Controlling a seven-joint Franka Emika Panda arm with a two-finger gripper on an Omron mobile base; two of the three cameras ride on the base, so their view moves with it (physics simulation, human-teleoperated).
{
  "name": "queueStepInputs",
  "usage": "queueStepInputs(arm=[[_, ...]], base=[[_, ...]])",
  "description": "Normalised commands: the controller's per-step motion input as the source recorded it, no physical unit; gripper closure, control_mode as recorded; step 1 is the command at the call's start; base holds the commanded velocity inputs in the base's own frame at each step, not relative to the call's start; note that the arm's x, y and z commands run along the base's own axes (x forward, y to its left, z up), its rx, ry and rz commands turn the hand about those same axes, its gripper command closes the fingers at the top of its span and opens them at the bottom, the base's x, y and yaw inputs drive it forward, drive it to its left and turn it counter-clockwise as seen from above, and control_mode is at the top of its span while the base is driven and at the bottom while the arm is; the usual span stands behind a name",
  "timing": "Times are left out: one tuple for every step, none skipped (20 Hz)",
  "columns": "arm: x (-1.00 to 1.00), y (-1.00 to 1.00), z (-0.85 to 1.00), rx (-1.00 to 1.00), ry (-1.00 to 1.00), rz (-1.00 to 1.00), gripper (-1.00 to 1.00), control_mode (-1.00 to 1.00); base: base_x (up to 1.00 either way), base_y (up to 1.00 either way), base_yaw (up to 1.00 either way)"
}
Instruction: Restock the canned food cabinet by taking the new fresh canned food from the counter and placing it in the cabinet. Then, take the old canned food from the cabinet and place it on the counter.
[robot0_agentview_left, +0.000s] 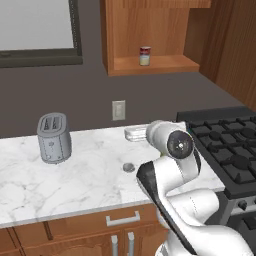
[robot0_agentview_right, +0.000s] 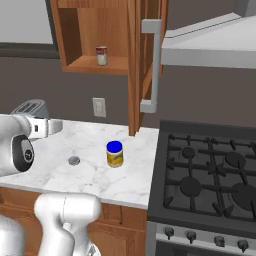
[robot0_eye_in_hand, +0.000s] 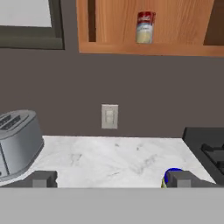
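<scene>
The old canned food, red on top and white below, stands upright on the shelf of the wooden cabinet. The new fresh canned food, a flat grey tin, lies on the marble counter. My gripper hovers above the counter, behind and above the tin, facing the wall. It is open and holds nothing.
A grey toaster stands at the counter's left. A yellow jar with a blue lid sits near the black stove. The open cabinet door hangs above the jar. A wall outlet faces the hand.
</scene>
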Motion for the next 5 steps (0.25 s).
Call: queueStepInputs(arm=[[-1.00, -0.46, 1.00, 0.00, 0.15, 0.00, -1.00, -1.00], [-1.00, -0.49, 1.00, 0.00, 0.14, 0.00, -1.00, -1.00], [-1.00, -0.47, 1.00, 0.00, 0.13, 0.00, -1.00, -1.00], [-1.00, -0.41, 0.71, 0.00, 0.13, 0.00, -1.00, -1.00], [-1.00, -0.31, 0.16, -0.09, 0.17, 0.04, -1.00, -1.00]], base=[[0.00, 0.00, 0.00], [0.00, 0.00, 0.00], [0.00, 0.00, 0.00], [0.00, 0.00, 0.00], [0.00, 0.00, 0.00]])
